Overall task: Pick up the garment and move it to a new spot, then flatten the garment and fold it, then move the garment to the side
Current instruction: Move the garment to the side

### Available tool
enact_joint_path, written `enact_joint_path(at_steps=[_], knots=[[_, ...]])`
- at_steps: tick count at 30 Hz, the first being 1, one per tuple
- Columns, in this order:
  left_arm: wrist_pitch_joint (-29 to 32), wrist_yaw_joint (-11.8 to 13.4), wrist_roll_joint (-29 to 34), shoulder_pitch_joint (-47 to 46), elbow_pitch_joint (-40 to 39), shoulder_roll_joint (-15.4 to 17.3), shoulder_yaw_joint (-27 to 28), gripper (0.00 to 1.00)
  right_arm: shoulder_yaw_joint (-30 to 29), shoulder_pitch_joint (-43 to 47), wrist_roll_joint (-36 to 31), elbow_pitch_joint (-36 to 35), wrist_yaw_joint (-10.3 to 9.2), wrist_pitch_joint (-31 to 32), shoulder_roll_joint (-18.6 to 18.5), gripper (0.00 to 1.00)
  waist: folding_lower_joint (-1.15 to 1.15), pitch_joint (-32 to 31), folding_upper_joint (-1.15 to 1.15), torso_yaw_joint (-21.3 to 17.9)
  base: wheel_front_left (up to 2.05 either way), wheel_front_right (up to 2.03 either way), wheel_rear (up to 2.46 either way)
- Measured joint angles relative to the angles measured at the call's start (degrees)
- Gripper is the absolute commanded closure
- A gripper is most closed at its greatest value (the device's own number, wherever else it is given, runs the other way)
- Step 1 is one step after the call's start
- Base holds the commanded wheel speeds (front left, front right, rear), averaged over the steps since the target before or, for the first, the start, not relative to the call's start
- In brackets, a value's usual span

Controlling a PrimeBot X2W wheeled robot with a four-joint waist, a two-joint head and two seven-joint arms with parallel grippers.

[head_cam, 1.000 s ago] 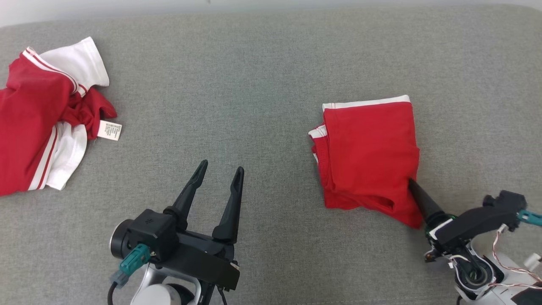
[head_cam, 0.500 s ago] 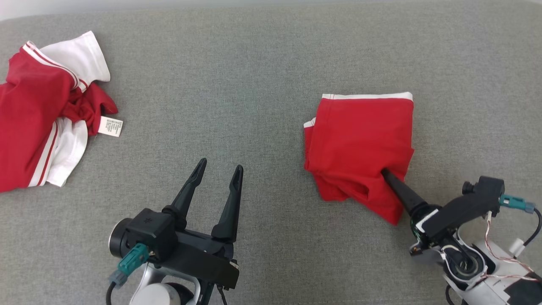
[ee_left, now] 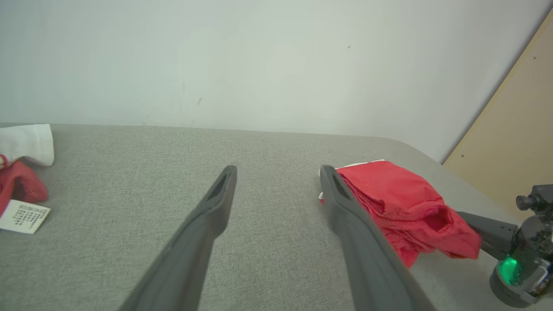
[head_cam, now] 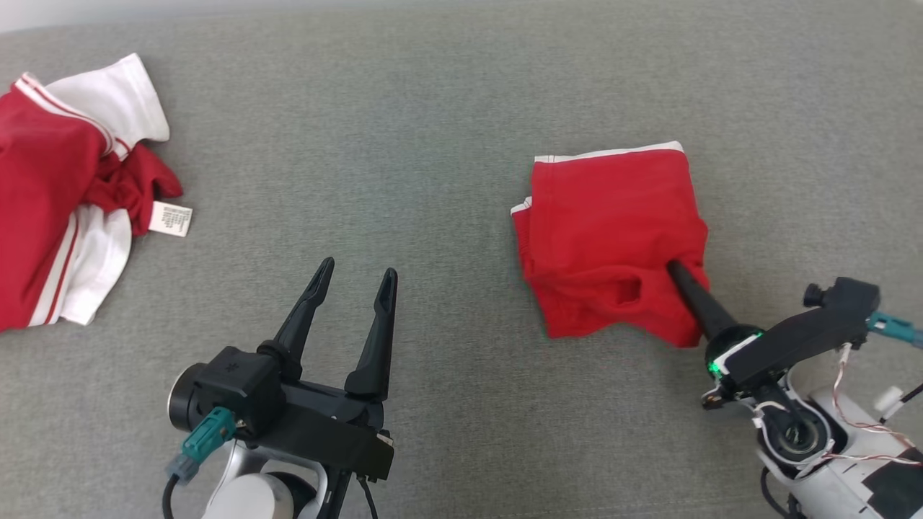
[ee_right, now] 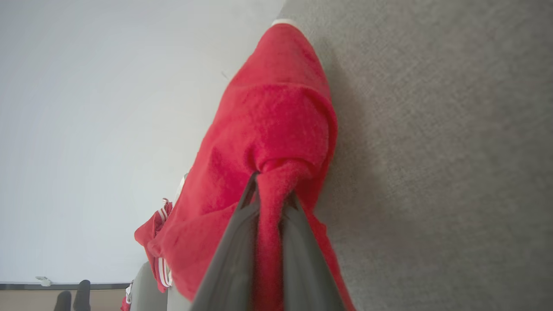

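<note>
Garment folded; near corner pinched by R gripper. L gripper spread, well apart.

- Surface: grey woven cloth, matt, slightly rough.
- Garment: soft red cloth, matt.
- Left gripper: smooth, matt dark plastic.
- Label: white, papery.

Grey fabric surface, crumpled red-and-white clothing with white label, pale wall

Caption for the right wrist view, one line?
Right gripper shut on a bunched fold of the red garment, grey surface alongside.
</note>
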Motion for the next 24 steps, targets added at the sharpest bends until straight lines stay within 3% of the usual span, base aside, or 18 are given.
enact_joint_path(at_steps=[13, 24], knots=[[0.13, 0.0, 0.56, 0.09, -1.72, 0.25, 0.38, 0.0, -3.63, -4.85, -3.05, -4.41, 0.0, -3.82, -3.45, 1.0, 0.0, 0.45, 0.0, -4.54, 0.0, 0.0, 0.0], [1.64, -0.1, 1.97, -3.05, -1.88, -1.47, -1.86, 0.0, -9.02, -18.68, -3.96, 4.05, 0.0, -3.98, -7.56, 1.0, 0.01, 3.36, 0.0, -5.34, 0.0, 0.0, 0.0]])
